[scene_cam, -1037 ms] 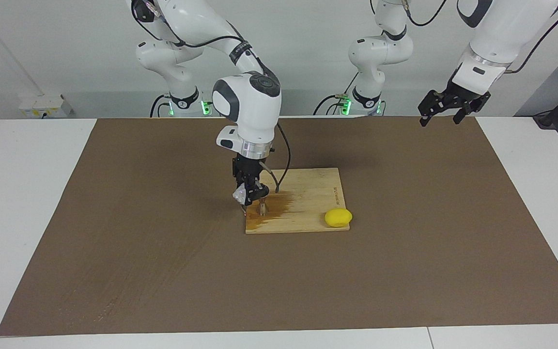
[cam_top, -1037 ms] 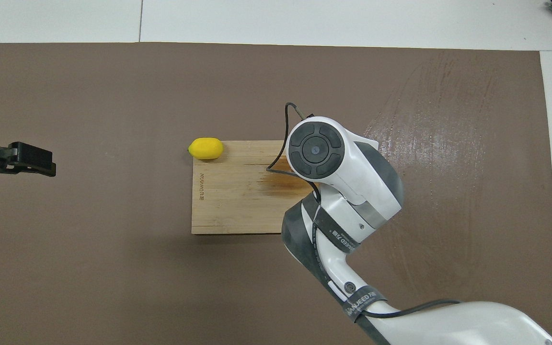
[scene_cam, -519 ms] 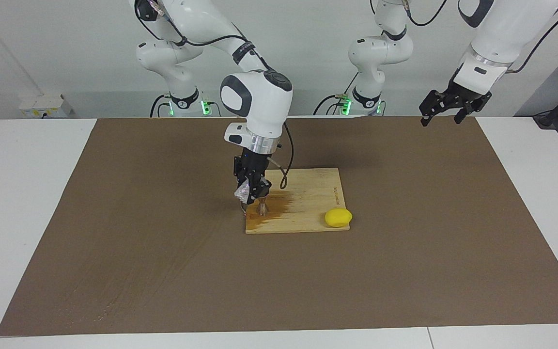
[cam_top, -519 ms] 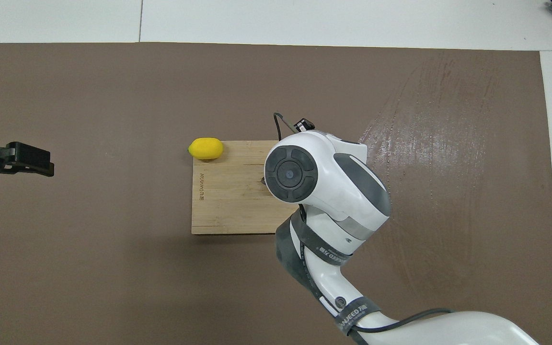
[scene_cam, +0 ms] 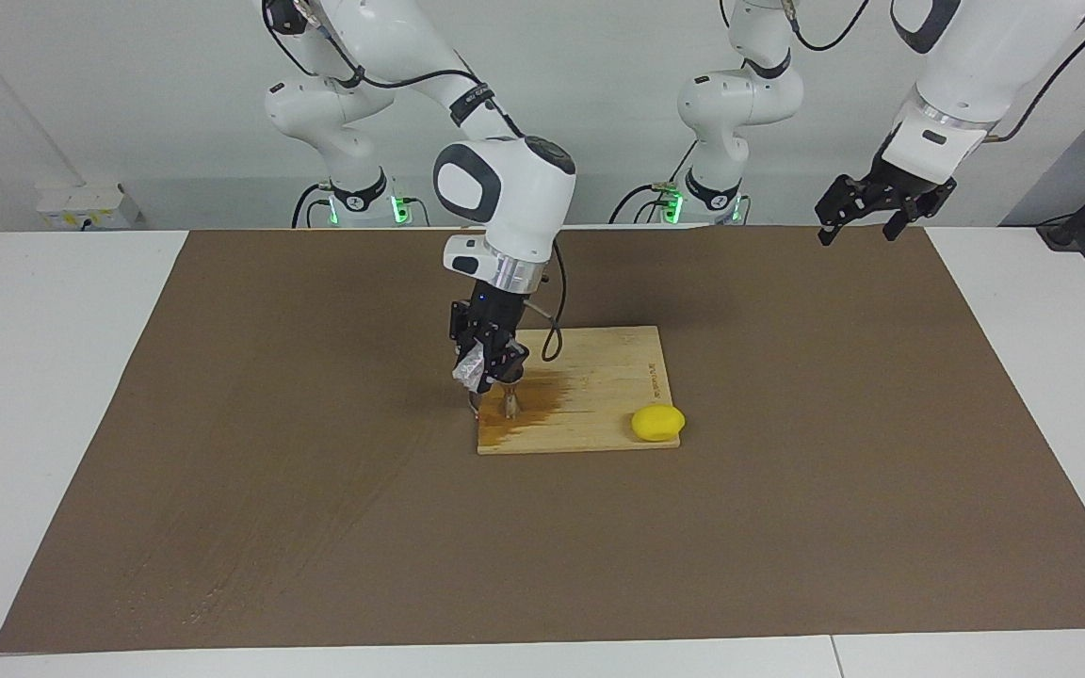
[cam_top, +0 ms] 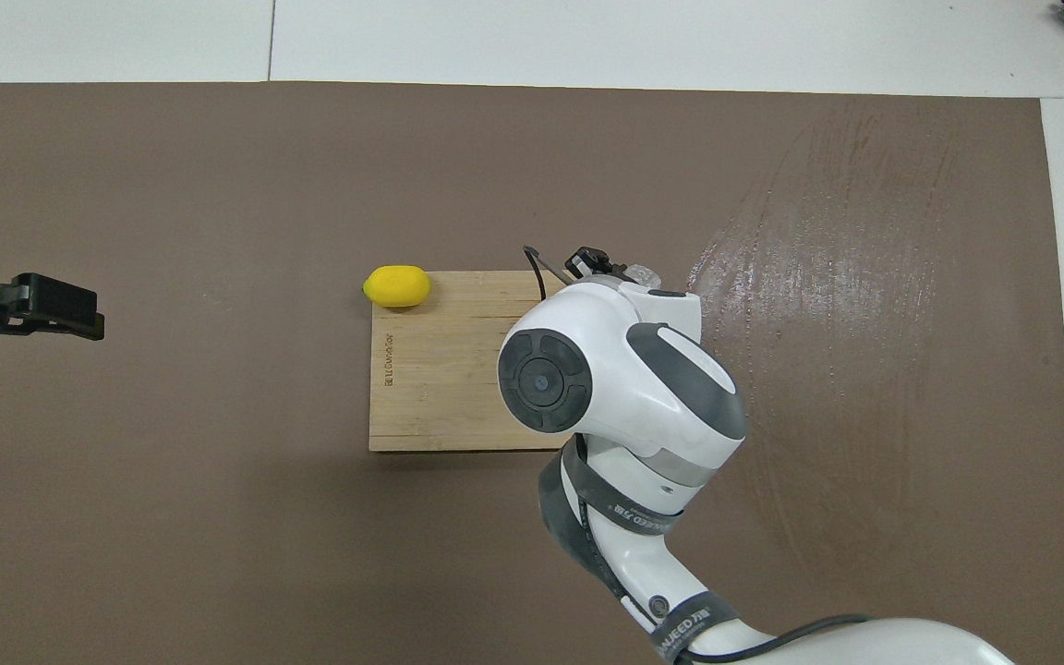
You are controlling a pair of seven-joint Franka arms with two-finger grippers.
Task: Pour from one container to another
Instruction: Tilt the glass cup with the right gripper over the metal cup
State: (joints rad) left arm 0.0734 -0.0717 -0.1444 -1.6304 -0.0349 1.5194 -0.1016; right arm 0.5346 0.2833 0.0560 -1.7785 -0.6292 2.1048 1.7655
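From the facing view, my right gripper (scene_cam: 489, 374) hangs low over the wooden board's (scene_cam: 599, 377) corner toward my right arm's end of the table, closed around the clear plastic cup (scene_cam: 467, 373), which is tipped on its side. Directly under it the steel jigger (scene_cam: 509, 405) stands upright on the board, on a dark wet stain (scene_cam: 542, 395) that spreads over that end of the wood. A yellow lemon (scene_cam: 657, 423) sits at the board's corner toward my left arm's end, on the edge farther from me. My left gripper (scene_cam: 867, 209) waits high in the air, well apart from the board, over the brown mat's (scene_cam: 316, 527) edge; its fingers stand apart with nothing between them.

From overhead, my right arm covers the board's (cam_top: 440, 369) stained end and hides the jigger. Only a bit of the cup (cam_top: 640, 274) and my right gripper (cam_top: 592, 260) peek out past the wrist. The lemon (cam_top: 396, 286) touches the board's corner. My left gripper (cam_top: 52, 305) hovers over the mat (cam_top: 218, 536), well apart from the board.
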